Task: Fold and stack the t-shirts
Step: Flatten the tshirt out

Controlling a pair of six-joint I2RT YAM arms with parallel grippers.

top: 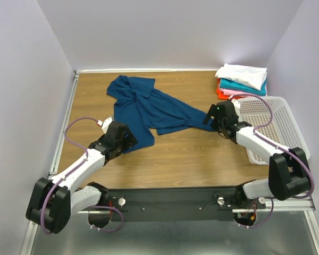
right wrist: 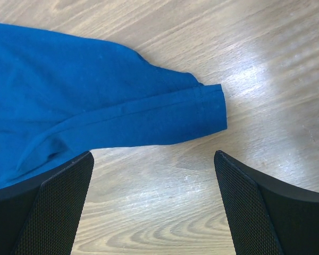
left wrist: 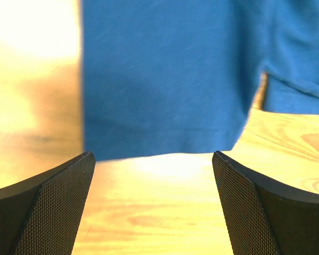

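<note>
A navy blue t-shirt (top: 149,109) lies crumpled and spread across the middle of the wooden table; its print does not show. My left gripper (top: 128,143) hovers open at the shirt's near-left hem (left wrist: 159,79), with only bare wood between its fingers. My right gripper (top: 208,118) is open just beside the shirt's right sleeve end (right wrist: 202,109), nothing between its fingers. Folded t-shirts (top: 242,79) sit stacked at the back right: white on top, then teal, pink and orange-red.
A white perforated plastic basket (top: 271,127) stands at the right edge of the table, under the right arm's forearm. A metal rail (top: 64,127) borders the table's left side. Walls close in on three sides.
</note>
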